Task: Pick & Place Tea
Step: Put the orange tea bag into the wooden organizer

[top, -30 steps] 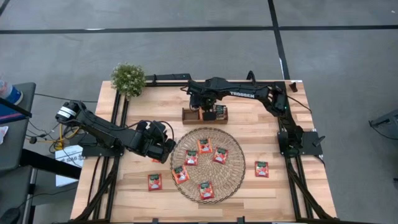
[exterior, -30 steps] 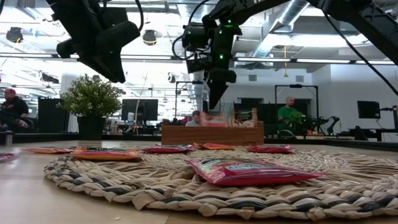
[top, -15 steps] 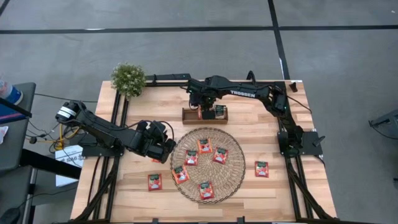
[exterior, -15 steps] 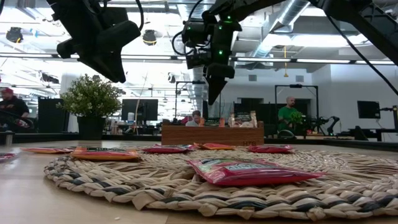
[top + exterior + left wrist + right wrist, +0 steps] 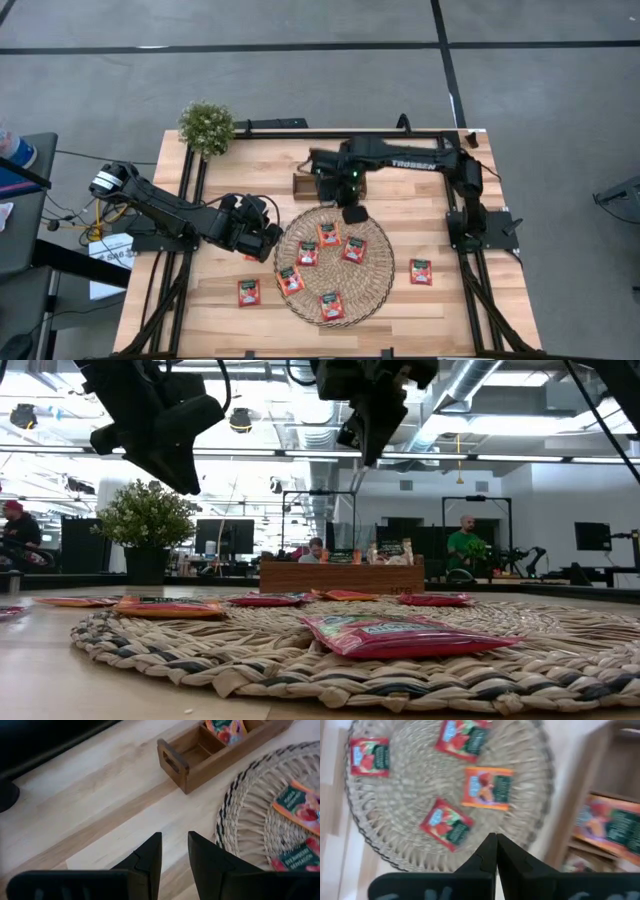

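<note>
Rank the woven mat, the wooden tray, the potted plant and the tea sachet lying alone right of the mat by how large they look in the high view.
1. Woven mat, clearly largest.
2. Wooden tray or potted plant: the right arm covers much of the tray, so these two stay unranked.
3. Lone tea sachet, smallest.

A round woven mat (image 5: 334, 263) lies at the middle of a pale wooden table (image 5: 400, 215), with a brown wooden tray (image 5: 302, 187) just beyond it toward the far edge and a potted plant (image 5: 206, 126) at the far left corner.
</note>
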`<state>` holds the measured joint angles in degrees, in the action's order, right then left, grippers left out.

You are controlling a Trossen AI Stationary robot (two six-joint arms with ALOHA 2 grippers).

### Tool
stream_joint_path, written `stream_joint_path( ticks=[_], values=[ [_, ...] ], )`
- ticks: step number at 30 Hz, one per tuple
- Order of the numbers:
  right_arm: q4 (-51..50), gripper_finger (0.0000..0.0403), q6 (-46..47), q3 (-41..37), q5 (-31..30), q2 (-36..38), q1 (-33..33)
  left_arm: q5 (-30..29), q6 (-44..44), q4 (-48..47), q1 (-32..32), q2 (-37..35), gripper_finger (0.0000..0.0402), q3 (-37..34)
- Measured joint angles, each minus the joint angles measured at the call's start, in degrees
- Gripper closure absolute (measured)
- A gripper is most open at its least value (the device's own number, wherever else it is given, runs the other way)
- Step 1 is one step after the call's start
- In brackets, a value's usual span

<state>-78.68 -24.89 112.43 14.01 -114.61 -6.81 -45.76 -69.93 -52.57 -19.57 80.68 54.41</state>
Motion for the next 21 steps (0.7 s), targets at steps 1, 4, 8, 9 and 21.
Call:
stream_joint_path(
  ticks=[1, 4, 8, 9, 21],
  values=[
    [0.0, 0.0403, 0.0, -0.8, -0.1, 0.0, 0.9, 0.4, 0.0, -0.3, 0.0, 0.0, 0.0314, 0.0],
    [3.4, 0.0403, 1.3, -3.6, -0.1, -0.3, 3.2, 1.7, -0.2, -2.2, 0.0, 0.0, 0.0314, 0.0],
    [7.0, 0.0395, 2.4, -6.4, -0.3, -1.0, 4.2, 2.6, -2.8, -7.0, -0.6, 0.0, 0.0314, 0.0],
    [9.1, 0.0391, 2.5, -7.0, -0.3, -0.9, 4.2, 2.5, -3.8, -8.3, -0.9, 0.0, 0.0314, 0.0],
    [19.8, 0.0317, 5.0, -8.9, -0.1, -1.0, 2.6, 7.0, -22.2, -4.2, -7.1, -3.1, 0.0314, -12.4]
  ],
)
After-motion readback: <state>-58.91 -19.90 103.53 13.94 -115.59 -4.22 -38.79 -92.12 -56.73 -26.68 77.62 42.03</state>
